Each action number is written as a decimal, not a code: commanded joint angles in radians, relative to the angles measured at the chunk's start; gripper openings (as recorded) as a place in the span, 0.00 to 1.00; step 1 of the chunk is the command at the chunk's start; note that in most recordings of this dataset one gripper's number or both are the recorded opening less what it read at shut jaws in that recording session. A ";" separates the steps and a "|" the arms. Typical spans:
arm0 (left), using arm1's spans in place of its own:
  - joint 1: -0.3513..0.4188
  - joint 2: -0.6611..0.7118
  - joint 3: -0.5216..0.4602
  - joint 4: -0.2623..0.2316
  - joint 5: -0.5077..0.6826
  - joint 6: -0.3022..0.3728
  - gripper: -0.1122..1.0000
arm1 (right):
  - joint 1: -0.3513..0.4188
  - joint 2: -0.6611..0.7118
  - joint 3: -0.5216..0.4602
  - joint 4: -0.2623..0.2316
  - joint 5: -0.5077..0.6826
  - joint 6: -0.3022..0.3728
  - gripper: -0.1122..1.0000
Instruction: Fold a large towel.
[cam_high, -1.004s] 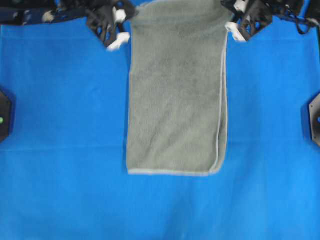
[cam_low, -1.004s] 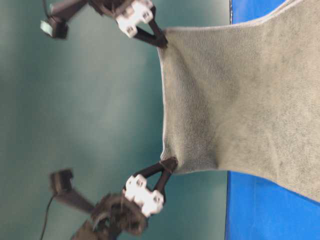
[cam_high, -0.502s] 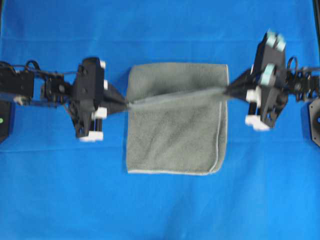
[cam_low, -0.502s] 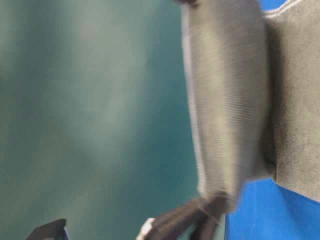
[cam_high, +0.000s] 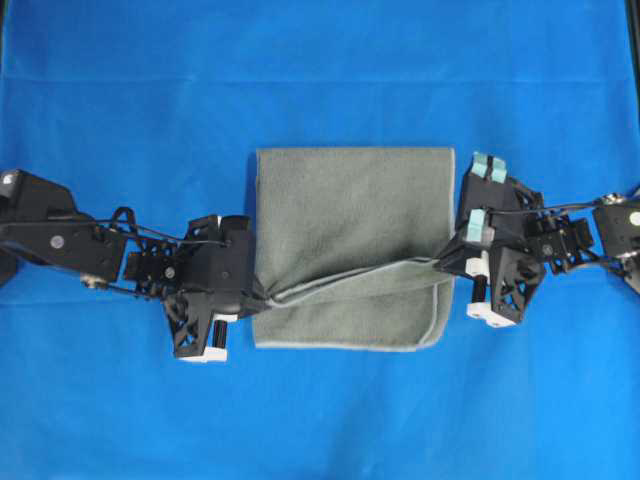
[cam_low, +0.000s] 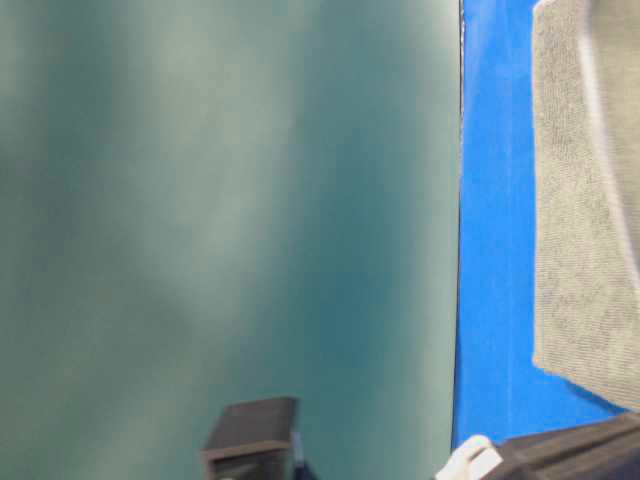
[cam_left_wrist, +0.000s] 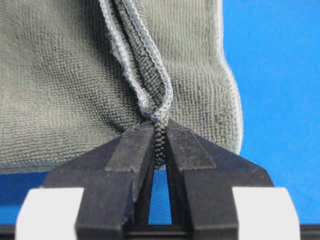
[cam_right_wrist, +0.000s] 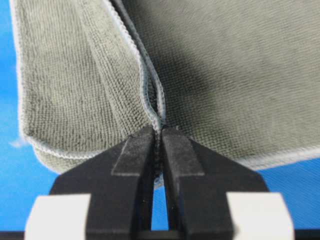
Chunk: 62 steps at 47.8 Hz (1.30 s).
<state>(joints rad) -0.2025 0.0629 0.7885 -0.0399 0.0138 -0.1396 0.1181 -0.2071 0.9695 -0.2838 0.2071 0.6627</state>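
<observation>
Towel (cam_high: 345, 215): laid flat on the blue sheet (cam_high: 320, 80) near the middle of the overhead view, folded, with one hemmed edge drawn taut across its lower part between the two grippers.
Left gripper (cam_high: 262, 296): seen at the towel's lower left corner, jaws pinched tight on the hem; in the left wrist view the fingers (cam_left_wrist: 131, 150) are pressed together with the doubled pale edge (cam_left_wrist: 150, 100) caught between them.
Right gripper (cam_high: 447, 262): placed at the towel's right edge, a little above the lower corner, jaws clamped on the cloth; in the right wrist view the fingers (cam_right_wrist: 135, 150) are closed on a thin ridge of hem.
Held edge: stretched as a slanting line from the left gripper up to the right gripper, raised slightly above the layer beneath.
Lower layer: lying under the held edge, its rounded lower right corner (cam_high: 438, 335) showing beyond it.
Table-level view: towel (cam_low: 585, 200) shown at the right on the sheet; blurred, grip not to be judged there.
</observation>
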 joint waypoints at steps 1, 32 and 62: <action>-0.025 0.000 0.002 0.002 -0.017 -0.005 0.14 | 0.002 0.011 -0.003 0.003 -0.028 0.000 0.13; -0.087 -0.078 -0.011 0.000 -0.029 -0.011 0.86 | 0.161 -0.054 -0.092 0.006 0.034 0.002 0.66; -0.029 -0.670 0.138 0.014 0.046 0.063 0.79 | 0.193 -0.623 -0.117 -0.279 0.282 0.009 0.66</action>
<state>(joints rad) -0.2577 -0.5185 0.9066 -0.0276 0.0752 -0.0951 0.3298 -0.7501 0.8529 -0.5216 0.4832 0.6703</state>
